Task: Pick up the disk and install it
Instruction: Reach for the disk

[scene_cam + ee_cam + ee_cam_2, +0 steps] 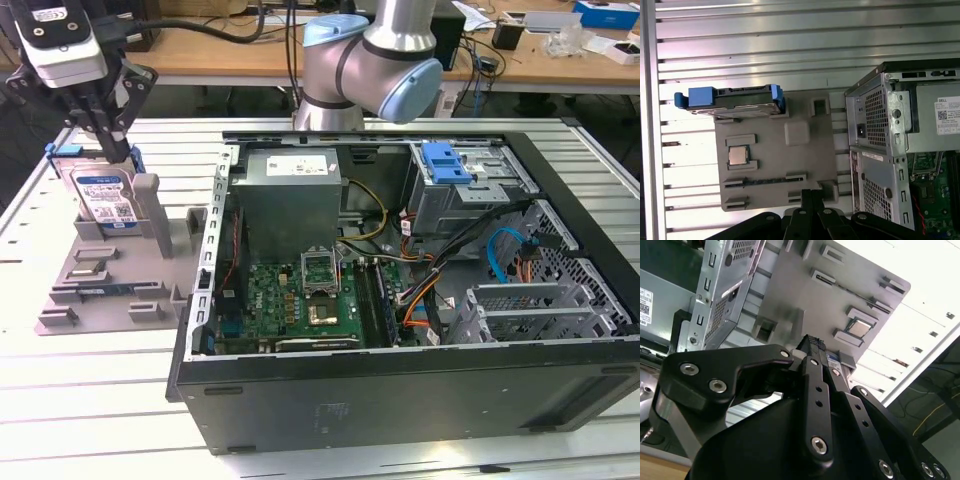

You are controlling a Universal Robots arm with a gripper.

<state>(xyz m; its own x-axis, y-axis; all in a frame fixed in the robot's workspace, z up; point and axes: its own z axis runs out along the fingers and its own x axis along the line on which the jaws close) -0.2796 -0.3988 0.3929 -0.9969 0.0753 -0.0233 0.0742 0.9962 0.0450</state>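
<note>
The disk (104, 198) stands on edge in the grey stand (95, 275) at the exterior view's left, its white-and-blue label facing forward and its blue frame showing at the sides. From above, in the first wrist view, the disk (732, 100) appears as a thin silver bar with blue ends at the stand's (772, 170) far side. My gripper (117, 150) hangs just above the disk's top edge, fingers pressed together and holding nothing. The joined fingertips (815, 344) are seen over the stand (805, 290) in the second wrist view. My gripper (810, 196) also shows in the first wrist view.
An open computer case (400, 390) lies beside the stand, towards the exterior view's right. Inside are a motherboard (300, 295), a power supply (290, 195) and a grey drive cage with a blue latch (446, 163). A processor chip (738, 155) rests on the stand. The arm's base (365, 60) rises behind the case.
</note>
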